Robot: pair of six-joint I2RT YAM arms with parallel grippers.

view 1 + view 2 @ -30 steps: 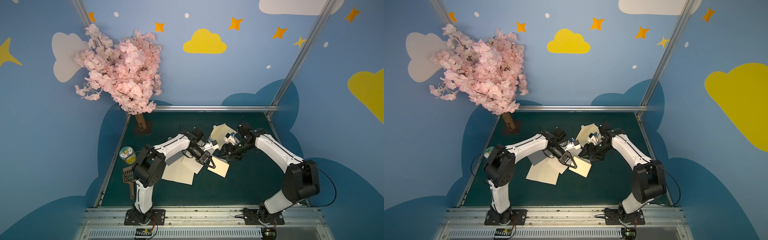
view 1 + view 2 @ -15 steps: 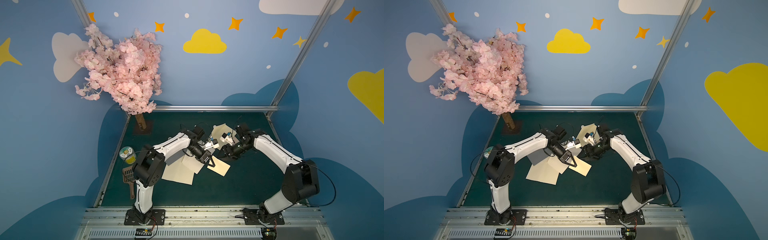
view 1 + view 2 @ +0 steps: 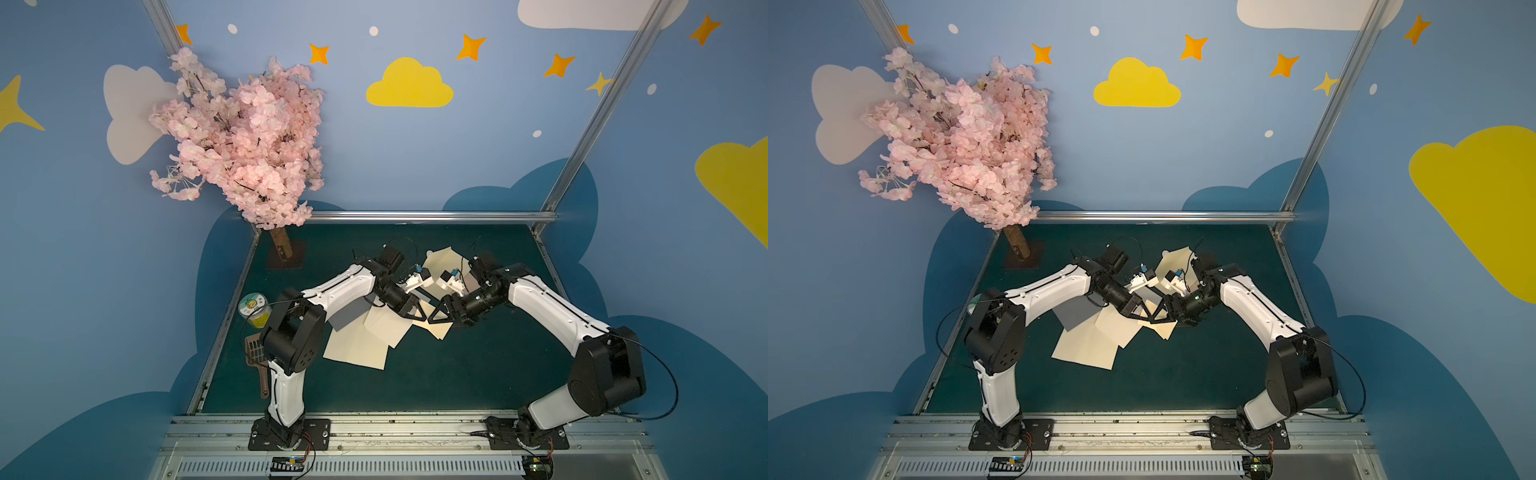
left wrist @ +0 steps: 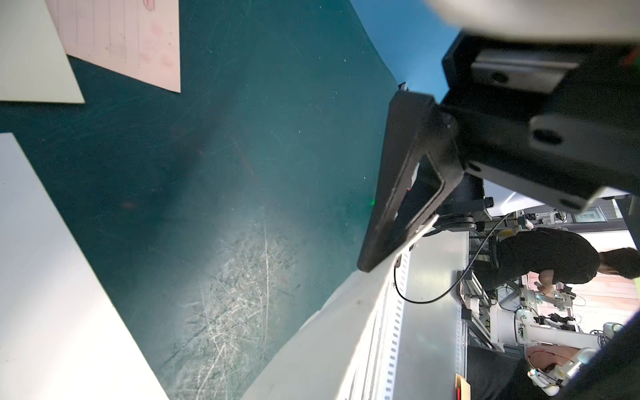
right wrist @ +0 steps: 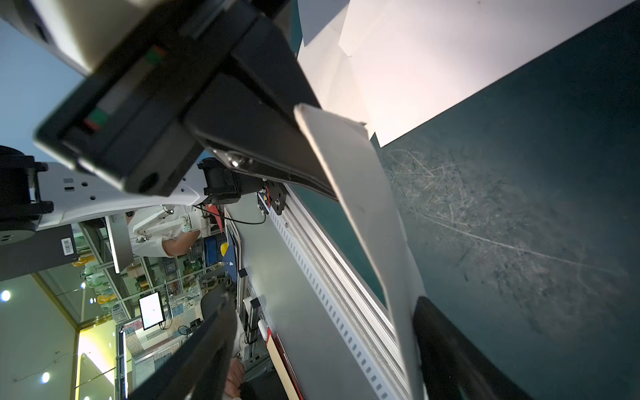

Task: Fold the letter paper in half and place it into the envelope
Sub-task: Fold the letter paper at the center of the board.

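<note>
A cream sheet (image 5: 367,214) was pinched in the closed left hand (image 3: 420,316); whether letter or envelope was obscured. The right hand (image 5: 322,298) was held wide.

Blue walls (image 3: 374,158) close in the scene on the left, far and right sides, painted with a yellow cloud (image 3: 409,83), white clouds (image 3: 124,112), orange stars (image 3: 471,46) and darker blue cloud shapes low down. Slanted aluminium posts (image 3: 598,108) meet a crossbar (image 3: 432,216) along the far edge of the dark green, scratched tabletop (image 3: 478,374). A pink blossom tree (image 3: 245,141) stands in the far left corner. A slotted metal rail (image 3: 395,432) runs along the near edge. The right wrist view shows a lit room beyond, with a monitor (image 5: 151,310) and ceiling lights (image 5: 5,295).
</note>
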